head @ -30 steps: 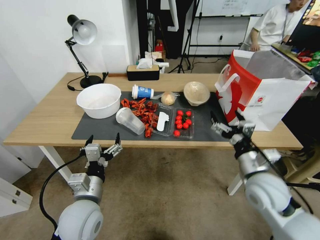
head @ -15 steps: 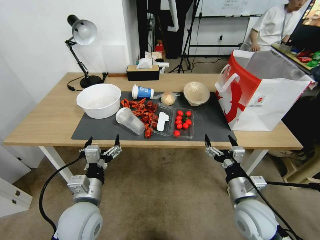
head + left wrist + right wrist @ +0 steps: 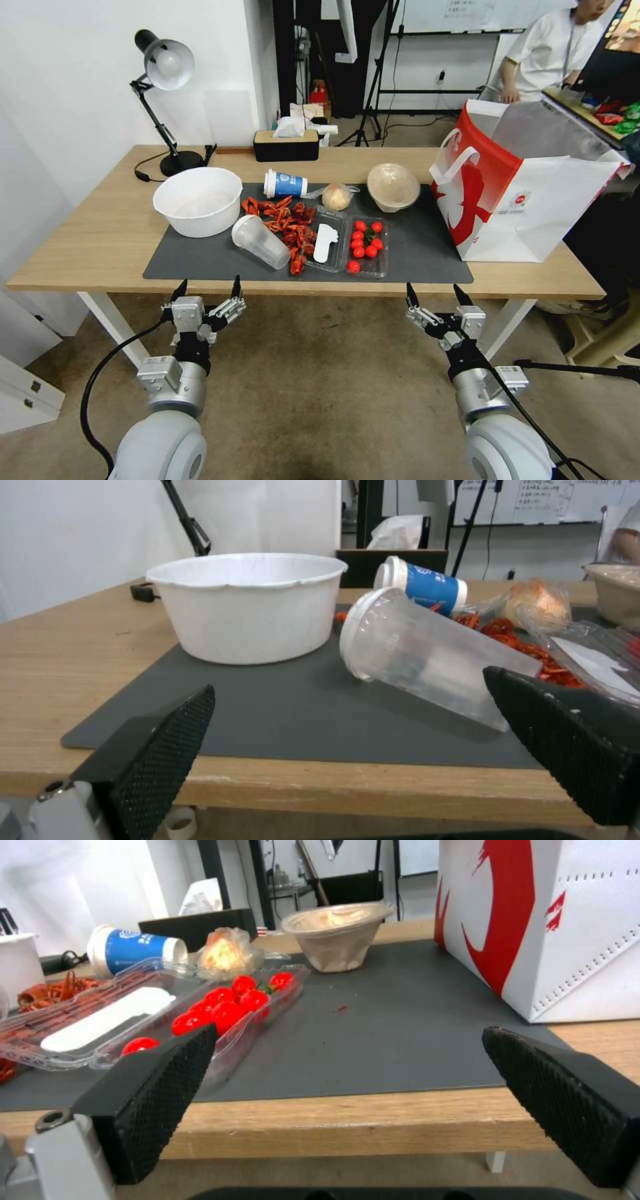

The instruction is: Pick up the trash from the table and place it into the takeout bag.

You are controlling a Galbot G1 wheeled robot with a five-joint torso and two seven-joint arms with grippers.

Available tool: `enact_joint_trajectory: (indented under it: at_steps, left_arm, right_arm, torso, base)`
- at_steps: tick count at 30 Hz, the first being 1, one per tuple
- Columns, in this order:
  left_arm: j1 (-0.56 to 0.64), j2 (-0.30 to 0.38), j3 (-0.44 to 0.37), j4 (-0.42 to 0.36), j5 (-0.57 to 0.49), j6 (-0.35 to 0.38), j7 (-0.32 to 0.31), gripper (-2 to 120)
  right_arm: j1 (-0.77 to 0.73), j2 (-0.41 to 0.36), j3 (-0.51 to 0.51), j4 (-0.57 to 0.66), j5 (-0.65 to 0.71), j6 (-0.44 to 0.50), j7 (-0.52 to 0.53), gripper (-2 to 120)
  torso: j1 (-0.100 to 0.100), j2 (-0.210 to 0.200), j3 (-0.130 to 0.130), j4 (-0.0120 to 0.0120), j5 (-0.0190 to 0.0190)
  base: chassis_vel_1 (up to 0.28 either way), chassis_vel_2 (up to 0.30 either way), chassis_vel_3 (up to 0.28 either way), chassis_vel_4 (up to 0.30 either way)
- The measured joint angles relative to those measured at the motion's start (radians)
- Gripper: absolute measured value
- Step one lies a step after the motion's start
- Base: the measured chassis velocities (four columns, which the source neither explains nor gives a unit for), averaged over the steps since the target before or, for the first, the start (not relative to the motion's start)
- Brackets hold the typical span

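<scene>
At the left the left gripper (image 3: pixel 207 287) hangs in front of the table (image 3: pixel 87 247) edge, fingers spread, holding nothing. On the dark mat (image 3: pixel 200 260) stand one white bowl (image 3: pixel 197 200), then one clear plastic cup (image 3: pixel 261 241) on its side, one white blue-labelled paper cup (image 3: pixel 285 184) on its side, one plastic-wrapped tan ball (image 3: pixel 336 196) and one clear lidded round bowl (image 3: pixel 393 186). The takeout bag (image 3: pixel 533 207) stands upright at the right. The right gripper (image 3: pixel 434 294) hangs in front of the edge, fingers spread, empty. The right wrist view shows several red tomatoes (image 3: pixel 227 1007) in their tray.
</scene>
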Motion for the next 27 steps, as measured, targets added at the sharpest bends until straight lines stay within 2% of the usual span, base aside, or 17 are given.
enact_joint_trajectory:
  at_steps: [6,15,22,24,26,27]
  left_arm:
    - [0.007,0.007,-0.003,-0.003,0.0,-0.006,0.001,100]
    - [-0.003,0.011,-0.003,-0.006,0.0,-0.021,-0.002,100]
    - [-0.002,0.012,-0.006,-0.008,0.0,-0.021,-0.003,100]
    - [-0.005,0.013,-0.007,-0.008,0.0,-0.019,-0.003,100]
    - [-0.006,0.013,-0.007,-0.007,0.0,-0.019,-0.004,100]
    - [-0.007,0.012,-0.007,-0.006,0.0,-0.018,-0.004,100]
  right_arm:
    - [0.026,-0.006,-0.02,-0.002,0.004,0.0,0.003,100]
    - [0.204,-0.027,-0.12,-0.04,0.063,-0.034,0.07,100]
    - [0.367,-0.062,-0.204,-0.05,0.205,-0.116,0.166,100]
    - [0.453,-0.069,-0.242,-0.051,0.316,-0.163,0.223,100]
    - [0.481,-0.069,-0.255,-0.052,0.347,-0.176,0.239,100]
    - [0.546,-0.069,-0.282,-0.062,0.409,-0.203,0.275,100]
  torso:
    - [0.0,0.0,0.0,-0.0001,-0.0001]
    - [0.0,0.0,0.0,0.0001,0.0]
    - [0.0,0.0,0.0,0.0,-0.0001]
    - [0.0,0.0,0.0,0.0,0.0001]
    - [0.0,0.0,0.0,-0.0001,-0.0001]
    - [0.0,0.0,0.0,0.0003,-0.0003]
  base:
    - [0.0,0.0,0.0,0.0]
    - [0.0,0.0,0.0,0.0]
    - [0.0,0.0,0.0,0.0]
    - [0.0,0.0,0.0,0.0]
    - [0.0,0.0,0.0,0.0]
    - [0.0,0.0,0.0,0.0]
